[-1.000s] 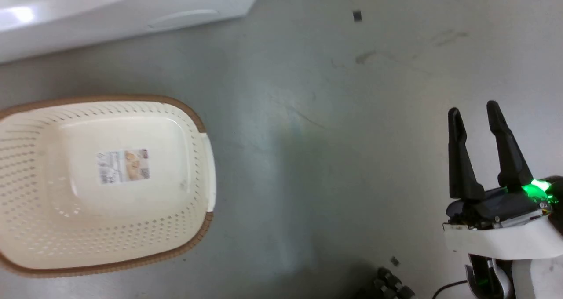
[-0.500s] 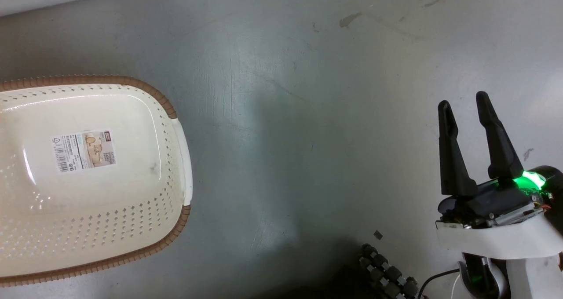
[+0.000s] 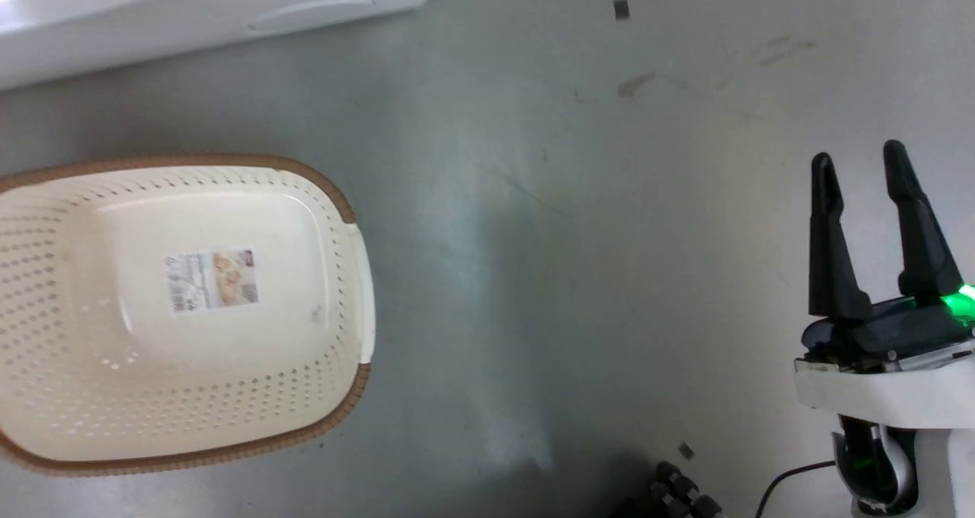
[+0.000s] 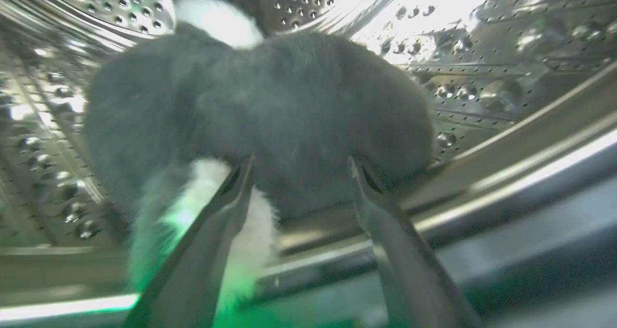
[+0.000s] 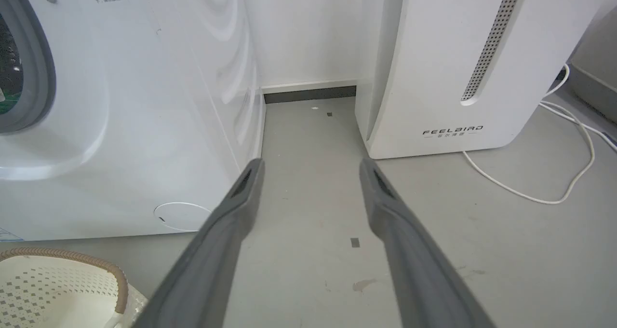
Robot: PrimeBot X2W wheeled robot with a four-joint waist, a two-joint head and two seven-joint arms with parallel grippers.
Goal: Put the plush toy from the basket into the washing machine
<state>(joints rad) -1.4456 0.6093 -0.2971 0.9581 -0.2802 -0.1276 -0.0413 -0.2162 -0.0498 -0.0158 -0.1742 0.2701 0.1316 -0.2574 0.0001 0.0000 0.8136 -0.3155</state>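
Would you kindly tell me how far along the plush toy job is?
Done: the basket is empty and the plush toy lies inside the steel drum of the washing machine. In hand: the left gripper has its fingers open at the toy. Left: drawing it back out; the right gripper hovers open over the floor.

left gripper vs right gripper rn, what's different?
The left gripper is inside the steel drum of the washing machine; the right gripper hangs over the floor outside it. The left gripper's fingertips sit against the plush toy; the right gripper has nothing between its fingers. Shared: both are open, with the fingers spread about equally.
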